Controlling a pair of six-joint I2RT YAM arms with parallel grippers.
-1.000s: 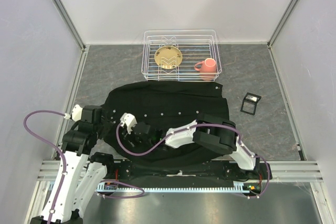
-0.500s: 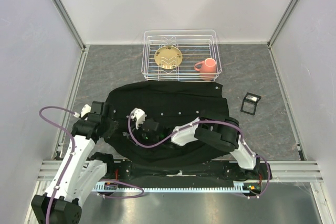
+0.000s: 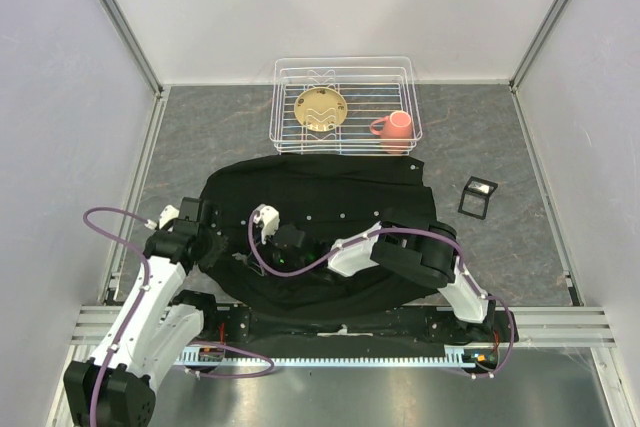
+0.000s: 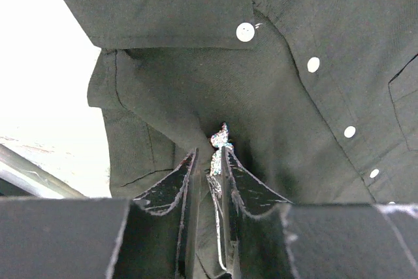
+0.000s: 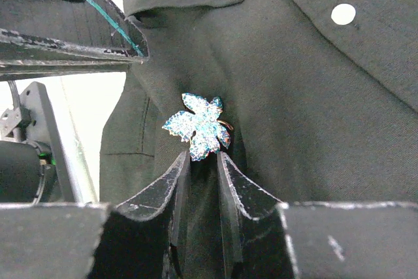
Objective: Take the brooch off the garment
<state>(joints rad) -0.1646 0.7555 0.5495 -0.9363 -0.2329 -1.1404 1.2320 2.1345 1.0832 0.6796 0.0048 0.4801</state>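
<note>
The right gripper [image 5: 200,160] shows its fingers a narrow slit apart. The brooch [image 5: 198,125] lies face-on just above their tips at centre frame, and I cannot tell whether it is pinched. The left gripper [image 4: 209,156] is also nearly closed with the brooch edge-on at its tips, grip unclear. Both meet on the garment [image 3: 330,187], lower left of the top view. Beyond it, a wire rack [image 3: 345,65] holds a pink cup [image 3: 395,127].

the top camera looks down from behind over the whole bench [image 3: 200,137], while both wrist cameras closely face the same brooch [image 5: 198,126].
</note>
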